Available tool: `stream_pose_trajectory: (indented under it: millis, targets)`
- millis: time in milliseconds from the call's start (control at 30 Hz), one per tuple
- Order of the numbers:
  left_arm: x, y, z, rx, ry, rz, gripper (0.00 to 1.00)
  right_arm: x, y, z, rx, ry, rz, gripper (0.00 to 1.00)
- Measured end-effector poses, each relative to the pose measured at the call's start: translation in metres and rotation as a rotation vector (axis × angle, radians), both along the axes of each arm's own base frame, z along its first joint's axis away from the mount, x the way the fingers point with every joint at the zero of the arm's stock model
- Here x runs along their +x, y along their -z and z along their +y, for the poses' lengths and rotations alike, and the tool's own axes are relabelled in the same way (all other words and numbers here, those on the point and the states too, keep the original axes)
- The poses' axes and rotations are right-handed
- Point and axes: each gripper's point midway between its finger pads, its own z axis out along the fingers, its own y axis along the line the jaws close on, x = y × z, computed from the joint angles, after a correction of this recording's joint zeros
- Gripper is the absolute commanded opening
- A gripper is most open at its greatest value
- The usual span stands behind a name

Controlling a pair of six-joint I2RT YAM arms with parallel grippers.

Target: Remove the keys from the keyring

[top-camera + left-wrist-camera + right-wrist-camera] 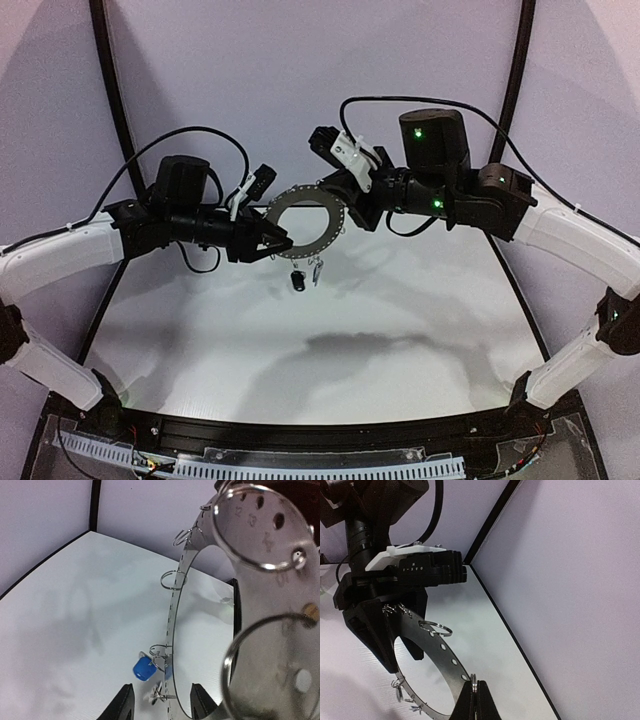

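Currently the flat dark-grey metal keyring (305,190), a wide-holed disc fringed with thin wire loops, is held in the air between the two sets of jaws, above the white surface (400,330). On the right gripper (475,699) the jaws are clenched on the keyring's rim, and the disc reaches away from them toward the left jaws. On the left gripper (162,707) the jaws are released, straddling the opposite rim edge-on with a gap on either side. The tiny key with bright blue plastic head (143,669) dangles from a loop just ahead of the left jaws' tips. The slim black-headed key (298,281) hangs just below those jaws. Both keys are on the keyring.
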Motion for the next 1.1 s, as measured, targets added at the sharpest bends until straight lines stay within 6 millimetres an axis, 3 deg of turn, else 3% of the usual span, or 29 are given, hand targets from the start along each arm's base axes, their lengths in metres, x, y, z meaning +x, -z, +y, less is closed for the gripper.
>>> stream_pose_trajectory:
  millis: [267, 300, 333, 400, 733, 833, 867, 933, 1000, 1033, 1100]
  targets:
    - [-0.005, 0.003, -0.005, 0.037, 0.032, -0.015, 0.38, -0.003, -0.007, -0.004, 0.003, -0.002, -0.010, 0.00]
    - [-0.005, 0.005, -0.005, 0.044, 0.035, -0.014, 0.35, -0.004, -0.008, -0.006, 0.004, -0.003, -0.015, 0.00]
    - [-0.006, 0.006, -0.004, 0.049, 0.038, -0.014, 0.21, -0.004, -0.010, -0.006, 0.007, -0.004, -0.018, 0.00]
    - [-0.007, 0.008, -0.003, 0.058, 0.041, -0.012, 0.04, -0.005, -0.013, -0.008, 0.011, -0.006, -0.023, 0.00]
    - [-0.009, 0.007, -0.005, 0.055, 0.057, -0.026, 0.01, -0.005, -0.013, -0.010, 0.006, 0.000, -0.026, 0.00]
    - [-0.006, 0.000, -0.007, 0.034, 0.056, -0.065, 0.01, -0.005, -0.021, -0.011, 0.017, 0.001, -0.032, 0.33]
    - [-0.005, -0.002, -0.007, 0.028, 0.052, -0.074, 0.01, -0.005, -0.023, -0.011, 0.024, 0.003, -0.033, 0.48]
    - [0.000, -0.007, -0.007, 0.015, 0.031, -0.112, 0.01, -0.004, -0.027, -0.010, 0.036, 0.008, -0.048, 0.60]
    - [0.004, -0.014, -0.005, 0.008, 0.002, -0.159, 0.01, -0.002, -0.031, -0.009, 0.055, 0.018, -0.067, 0.81]
    - [0.007, -0.017, -0.005, 0.006, -0.011, -0.182, 0.01, 0.000, -0.033, -0.009, 0.069, 0.027, -0.074, 0.98]
    - [0.013, -0.029, -0.002, 0.001, -0.053, -0.253, 0.01, 0.005, -0.036, -0.009, 0.109, 0.057, -0.089, 0.98]
